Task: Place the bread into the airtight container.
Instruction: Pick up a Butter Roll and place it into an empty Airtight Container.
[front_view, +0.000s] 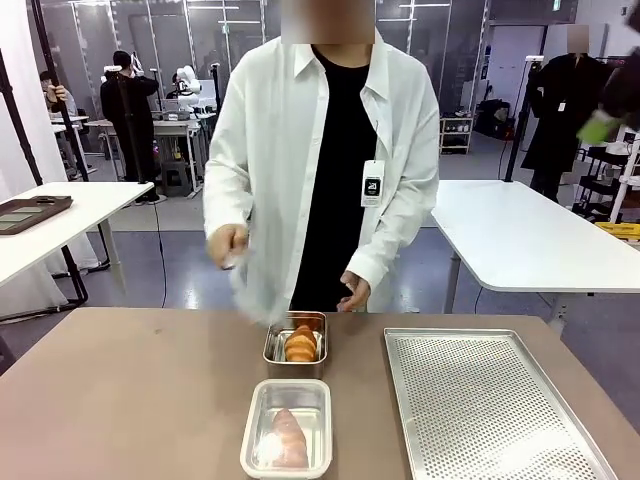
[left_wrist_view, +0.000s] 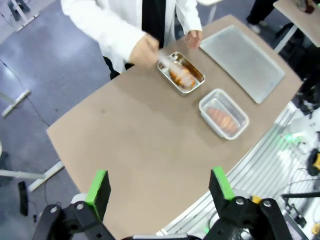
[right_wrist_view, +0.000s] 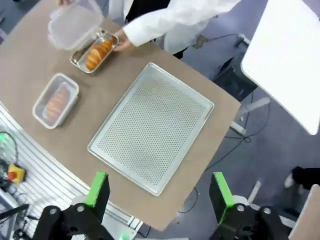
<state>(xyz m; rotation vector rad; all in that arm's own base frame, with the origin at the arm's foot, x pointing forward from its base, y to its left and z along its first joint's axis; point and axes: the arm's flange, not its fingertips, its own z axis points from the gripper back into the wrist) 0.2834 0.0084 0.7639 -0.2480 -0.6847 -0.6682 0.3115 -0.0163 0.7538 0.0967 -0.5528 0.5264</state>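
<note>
A golden bread roll (front_view: 300, 345) lies in an open metal container (front_view: 270, 347) at the table's far middle, in front of the person. One of the person's hands (front_view: 228, 245) holds a clear lid (right_wrist_view: 75, 22) lifted above that container (right_wrist_view: 76, 61); the other hand (front_view: 352, 292) rests near its rim. A second container (front_view: 290, 398), closed with a clear lid, holds another bread (front_view: 288, 438) nearer the robot's edge. My left gripper (left_wrist_view: 159, 185) hangs open high over the table's bare left part. My right gripper (right_wrist_view: 159, 190) is open high above the tray.
A large perforated metal tray (front_view: 490, 410) covers the right half of the table, seen from above as tray (right_wrist_view: 152, 125). The brown tabletop (left_wrist_view: 130, 145) left of the containers is bare. White tables stand beyond on both sides.
</note>
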